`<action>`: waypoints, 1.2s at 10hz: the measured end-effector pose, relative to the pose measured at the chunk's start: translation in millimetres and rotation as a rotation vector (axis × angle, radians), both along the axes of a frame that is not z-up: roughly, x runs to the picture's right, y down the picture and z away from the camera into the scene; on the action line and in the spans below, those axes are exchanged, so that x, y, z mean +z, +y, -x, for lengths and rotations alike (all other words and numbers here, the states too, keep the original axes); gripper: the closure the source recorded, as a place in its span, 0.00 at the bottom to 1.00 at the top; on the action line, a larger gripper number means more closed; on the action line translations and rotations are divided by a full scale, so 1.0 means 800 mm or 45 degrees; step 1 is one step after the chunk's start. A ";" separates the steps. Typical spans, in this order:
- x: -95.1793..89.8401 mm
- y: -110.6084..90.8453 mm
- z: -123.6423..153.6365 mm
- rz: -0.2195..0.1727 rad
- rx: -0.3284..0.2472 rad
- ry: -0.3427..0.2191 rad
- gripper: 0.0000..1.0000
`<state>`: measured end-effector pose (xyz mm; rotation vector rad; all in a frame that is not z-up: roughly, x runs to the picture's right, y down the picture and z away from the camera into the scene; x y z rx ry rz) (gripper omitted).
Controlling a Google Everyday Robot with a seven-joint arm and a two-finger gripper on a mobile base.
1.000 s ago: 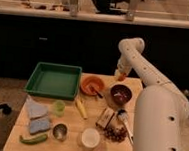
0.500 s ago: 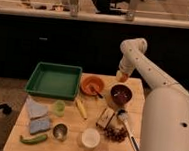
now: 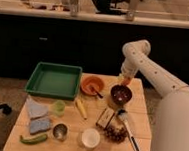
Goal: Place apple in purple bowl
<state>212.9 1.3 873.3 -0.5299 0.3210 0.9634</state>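
End effector — apple — about as high as before

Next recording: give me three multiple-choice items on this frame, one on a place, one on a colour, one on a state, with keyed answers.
1. Where is the gripper?
A. just above the far rim of the purple bowl
B. over the green tray
C. beside the white cup

2. What colour is the bowl with the dark utensil in it?
A. white
B. orange
C. blue

3. What is the apple doing?
A. lying in the tray
B. resting beside the grapes
C. held in the shut gripper

Answers:
1 A, the arm ends right above that bowl.
2 B, the orange bowl holds it.
3 C, the fruit sits at the fingertips, off the table.
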 end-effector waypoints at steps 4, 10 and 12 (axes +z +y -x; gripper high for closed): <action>-0.011 0.027 0.012 0.026 -0.013 -0.002 1.00; -0.016 0.054 0.022 0.061 -0.019 -0.010 1.00; -0.015 0.061 0.024 0.072 -0.026 -0.012 1.00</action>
